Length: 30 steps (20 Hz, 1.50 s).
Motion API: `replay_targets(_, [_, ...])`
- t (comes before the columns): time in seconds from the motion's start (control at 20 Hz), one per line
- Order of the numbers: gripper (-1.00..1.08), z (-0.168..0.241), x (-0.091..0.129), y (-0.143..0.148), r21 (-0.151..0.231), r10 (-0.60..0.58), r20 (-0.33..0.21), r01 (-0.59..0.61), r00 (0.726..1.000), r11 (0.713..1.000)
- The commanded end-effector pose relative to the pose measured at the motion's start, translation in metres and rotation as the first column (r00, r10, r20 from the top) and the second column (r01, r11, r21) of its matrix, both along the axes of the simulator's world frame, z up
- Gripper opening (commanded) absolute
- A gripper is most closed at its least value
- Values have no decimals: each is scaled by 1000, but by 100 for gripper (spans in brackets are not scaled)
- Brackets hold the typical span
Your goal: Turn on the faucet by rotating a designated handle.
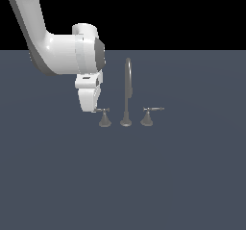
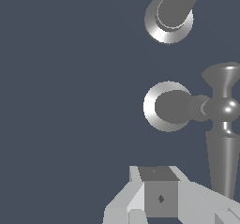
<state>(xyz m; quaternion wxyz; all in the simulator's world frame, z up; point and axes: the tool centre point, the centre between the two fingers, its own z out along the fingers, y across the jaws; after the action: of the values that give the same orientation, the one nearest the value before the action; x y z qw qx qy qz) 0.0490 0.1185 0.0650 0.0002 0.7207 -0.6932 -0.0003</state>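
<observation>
Here the white arm (image 1: 57,51) reaches in from the exterior view's upper left and bends down so that its gripper (image 1: 91,106) hangs over the dark grey-blue table (image 1: 125,176). The faucet (image 1: 127,92) stands on that table a little above the middle of the exterior view: a tall thin gooseneck spout on a small round base, with a cone-based handle on either side. The handle (image 1: 103,116) at nine o'clock from the spout base has a thin lever pointing toward the exterior view's left, and the tip of that lever meets the lower end of the gripper, though whether the two actually touch cannot be told. The twin handle (image 1: 149,115) sits at three o'clock from the spout base, its lever pointing toward the exterior view's right, well apart from the gripper. In the wrist view the handle (image 2: 224,124) shows as a flared cone with a long tapering lever, its own base (image 2: 166,107) appears as a round disc beside the lever, and the spout base (image 2: 168,19) lies further off. One pale finger (image 2: 159,195) with a dark square pad fills the lower edge of that view; whether the jaws stand apart or together cannot be told from either picture.
</observation>
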Motion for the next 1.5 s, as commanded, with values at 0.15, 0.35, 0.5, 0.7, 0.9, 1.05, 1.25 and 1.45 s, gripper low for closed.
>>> replay_targets(0.15, [-100,0,-17,7,0,0,0,0,1000,1000])
replay_targets(0.35, [-100,3,-15,10,1,2,14,-2,1000,1000])
replay_targets(0.5, [-100,2,-24,7,1,1,11,-1,1000,1000])
replay_targets(0.7, [-100,1,-37,4,1,1,8,-1,1000,1000])
replay_targets(0.9, [-100,1,-50,0,0,0,5,0,1000,1000])
replay_targets(1.05, [-100,0,-60,-3,0,0,3,0,1000,1000])
replay_targets(1.25, [-100,2,-61,9,8,23,9,-23,1000,1000])
replay_targets(1.45, [-100,1,-70,-12,5,14,6,-14,1000,1000])
